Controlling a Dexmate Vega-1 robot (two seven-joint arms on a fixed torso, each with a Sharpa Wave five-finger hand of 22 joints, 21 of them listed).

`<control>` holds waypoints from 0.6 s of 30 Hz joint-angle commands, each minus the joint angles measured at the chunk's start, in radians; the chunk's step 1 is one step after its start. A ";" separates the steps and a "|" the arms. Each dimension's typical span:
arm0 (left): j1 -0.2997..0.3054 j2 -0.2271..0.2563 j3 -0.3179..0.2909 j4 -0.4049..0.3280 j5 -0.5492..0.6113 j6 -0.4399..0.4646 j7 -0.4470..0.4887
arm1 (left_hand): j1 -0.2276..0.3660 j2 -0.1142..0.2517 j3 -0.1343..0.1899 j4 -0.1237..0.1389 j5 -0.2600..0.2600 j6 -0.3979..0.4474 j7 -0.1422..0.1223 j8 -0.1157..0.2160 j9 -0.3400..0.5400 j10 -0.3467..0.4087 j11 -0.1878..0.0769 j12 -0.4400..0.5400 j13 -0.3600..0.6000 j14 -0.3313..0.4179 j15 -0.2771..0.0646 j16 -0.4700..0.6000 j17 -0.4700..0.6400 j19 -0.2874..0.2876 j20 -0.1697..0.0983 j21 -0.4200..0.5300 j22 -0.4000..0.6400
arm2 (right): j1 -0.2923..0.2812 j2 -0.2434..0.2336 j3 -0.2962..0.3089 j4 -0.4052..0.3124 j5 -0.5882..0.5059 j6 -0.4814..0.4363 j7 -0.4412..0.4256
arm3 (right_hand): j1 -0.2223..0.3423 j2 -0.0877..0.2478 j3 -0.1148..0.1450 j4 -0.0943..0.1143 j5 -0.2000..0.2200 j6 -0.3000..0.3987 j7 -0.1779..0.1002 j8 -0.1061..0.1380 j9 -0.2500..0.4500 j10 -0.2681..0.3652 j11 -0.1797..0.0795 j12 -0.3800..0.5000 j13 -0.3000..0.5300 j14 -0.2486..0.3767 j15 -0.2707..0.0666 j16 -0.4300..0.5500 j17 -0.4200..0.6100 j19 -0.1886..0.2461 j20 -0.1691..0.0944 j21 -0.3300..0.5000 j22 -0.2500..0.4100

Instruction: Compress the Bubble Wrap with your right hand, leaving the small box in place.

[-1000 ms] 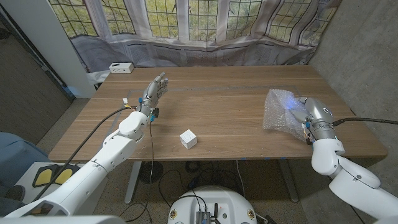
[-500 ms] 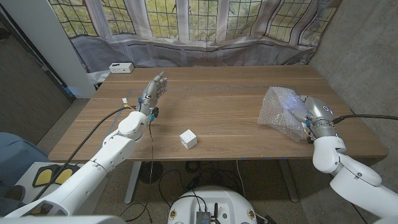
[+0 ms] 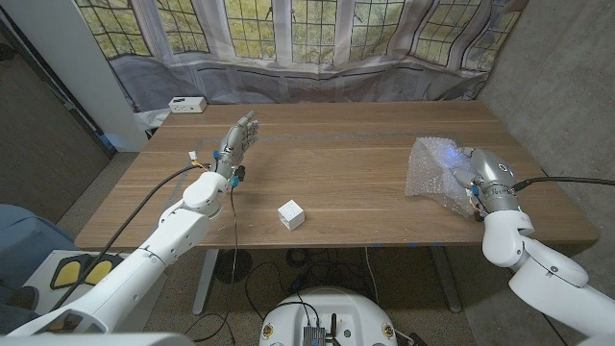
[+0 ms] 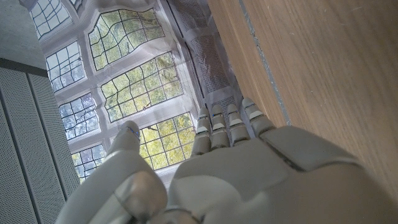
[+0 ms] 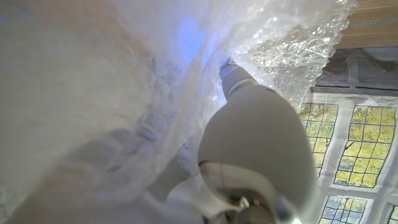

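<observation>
Since the earlier frames the bubble wrap has bunched and shifted slightly under the right hand, which grips it at the worktop's right edge; the small box sits well apart. Left hand stands with fingers apart, holding nothing, as the left wrist view confirms. Right wrist view shows wrap crumpled over the fingers; squeezing evenly inward should compress it well. No readable writing.
</observation>
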 commanded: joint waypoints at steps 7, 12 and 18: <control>-0.003 -0.009 0.003 0.005 0.003 -0.001 0.008 | 0.006 0.009 0.007 0.001 0.000 0.010 0.001 -0.001 0.006 0.007 0.003 -0.004 0.001 0.009 0.001 0.000 0.003 -0.003 0.011 0.001 0.004 | 0.013 0.030 -0.004 0.017 0.002 0.017 -0.034 | 0.106 -0.002 -0.020 0.002 0.001 0.105 -0.002 0.024 0.011 0.104 -0.003 0.035 0.003 0.136 -0.118 0.094 0.101 0.076 -0.071 0.110 0.036; -0.004 -0.010 0.003 0.006 0.004 -0.002 0.011 | 0.006 0.010 0.007 0.001 0.000 0.010 0.002 -0.001 0.006 0.007 0.004 -0.005 0.001 0.009 0.002 -0.001 0.003 -0.004 0.012 0.001 0.004 | 0.015 0.031 -0.002 0.020 0.000 0.023 -0.038 | 0.138 0.017 -0.009 0.004 0.004 0.214 -0.032 0.052 0.013 0.181 -0.033 0.063 0.018 0.202 -0.128 0.113 0.129 0.096 -0.075 0.167 0.051; -0.003 -0.011 0.004 0.003 0.005 0.002 0.015 | 0.007 0.011 0.007 0.000 0.000 0.014 0.002 0.000 0.006 0.007 0.000 -0.005 0.001 0.009 0.000 -0.001 0.003 -0.004 0.011 0.001 0.004 | 0.012 0.032 0.011 0.019 0.019 0.031 -0.022 | 0.151 0.030 -0.004 0.013 0.003 0.346 -0.033 0.077 0.016 0.292 -0.038 0.119 0.058 0.269 -0.126 0.125 0.159 0.107 -0.075 0.235 0.059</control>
